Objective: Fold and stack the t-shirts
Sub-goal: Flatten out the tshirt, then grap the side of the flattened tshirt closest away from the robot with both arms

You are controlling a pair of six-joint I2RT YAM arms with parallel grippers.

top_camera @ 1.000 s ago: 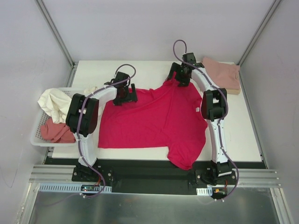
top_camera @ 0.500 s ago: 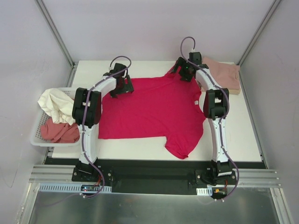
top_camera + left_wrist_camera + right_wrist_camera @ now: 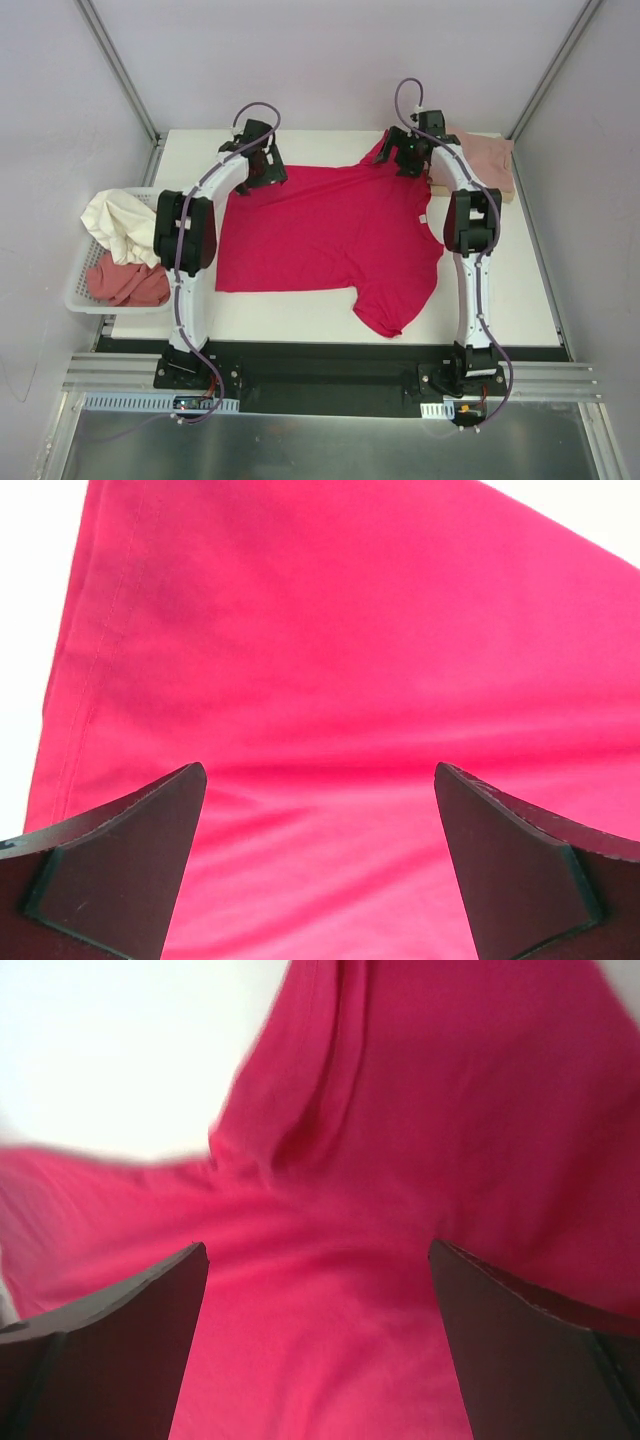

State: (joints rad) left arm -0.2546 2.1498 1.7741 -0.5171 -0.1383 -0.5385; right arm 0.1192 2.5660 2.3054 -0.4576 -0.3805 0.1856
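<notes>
A bright crimson-red t-shirt (image 3: 330, 230) lies spread flat on the white table (image 3: 520, 290), one sleeve (image 3: 390, 310) reaching toward the near edge. My left gripper (image 3: 258, 165) is over the shirt's far left corner. My right gripper (image 3: 405, 155) is over its far right corner, by the other sleeve. In the left wrist view the gripper (image 3: 318, 770) has its jaws wide apart with red fabric (image 3: 330, 680) lying below them. In the right wrist view the gripper (image 3: 318, 1245) is also wide apart over red fabric (image 3: 400, 1110). Neither holds cloth.
A folded dusty pink shirt (image 3: 480, 160) lies at the table's back right corner. A white lattice basket (image 3: 75, 290) at the left edge holds a cream shirt (image 3: 115, 220) and a salmon-pink shirt (image 3: 125, 283). Enclosure walls stand all around.
Both grippers have moved away from the arm bases, dragging the red shirt toward the far edge. The shirt still lies spread out.
</notes>
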